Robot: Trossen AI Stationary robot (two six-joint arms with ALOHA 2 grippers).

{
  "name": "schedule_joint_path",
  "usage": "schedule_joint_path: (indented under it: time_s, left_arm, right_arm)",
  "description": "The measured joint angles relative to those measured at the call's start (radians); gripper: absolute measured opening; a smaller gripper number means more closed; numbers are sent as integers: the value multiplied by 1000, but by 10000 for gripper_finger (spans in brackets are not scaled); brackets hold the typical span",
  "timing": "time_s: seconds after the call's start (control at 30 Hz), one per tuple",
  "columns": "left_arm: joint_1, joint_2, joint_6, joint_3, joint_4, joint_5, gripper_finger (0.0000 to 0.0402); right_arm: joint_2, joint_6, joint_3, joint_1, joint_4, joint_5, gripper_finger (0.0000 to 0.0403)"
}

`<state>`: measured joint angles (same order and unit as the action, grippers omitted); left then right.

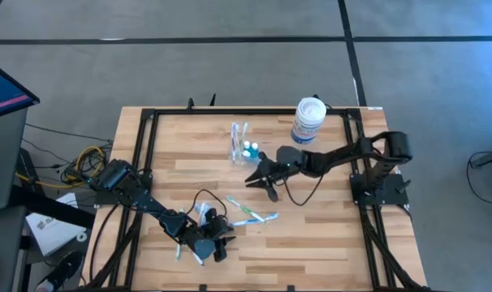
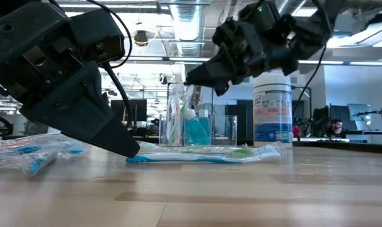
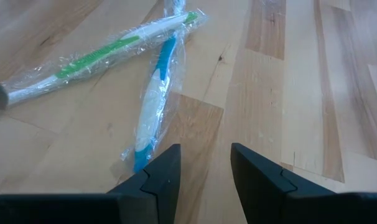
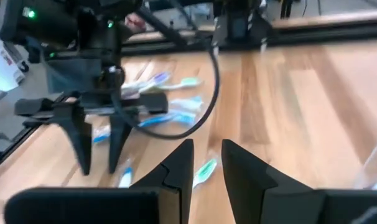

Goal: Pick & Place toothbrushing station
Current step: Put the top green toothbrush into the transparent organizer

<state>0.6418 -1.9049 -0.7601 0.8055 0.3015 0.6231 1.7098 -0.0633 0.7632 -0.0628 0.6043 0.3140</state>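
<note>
The toothbrushing station [image 1: 239,144], a small clear organizer with toothbrushes and white-capped blue items standing in it, rests on its base at the table's far middle [image 2: 178,123]. My right gripper [image 1: 258,182] hovers just in front of it, above the table [image 2: 192,79], fingers [image 4: 207,165] a little apart with nothing between them. My left gripper [image 1: 223,239] sits low near the table's front edge, open [image 3: 204,168] and holding nothing. It points at two wrapped toothbrushes lying flat, a blue one [image 3: 154,106] and a green one [image 3: 95,53].
A white jar with a blue label [image 1: 308,120] stands at the far right, close behind the right arm. Several wrapped toothbrushes [image 1: 250,212] lie between the grippers, more beside the left gripper [image 1: 185,250]. A black frame [image 1: 140,154] borders the table.
</note>
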Motion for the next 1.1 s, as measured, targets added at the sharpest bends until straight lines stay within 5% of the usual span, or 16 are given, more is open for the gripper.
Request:
schedule_joint_path:
  time_s: [0.4, 1.1]
  left_arm:
    - [-10, 0, 2, 0, 10, 2, 137]
    - [-10, 0, 16, 0, 15, 2, 137]
  right_arm:
    - [58, -83, 200, 99, -426, -57, 75]
    - [243, -200, 392, 104, -600, -53, 75]
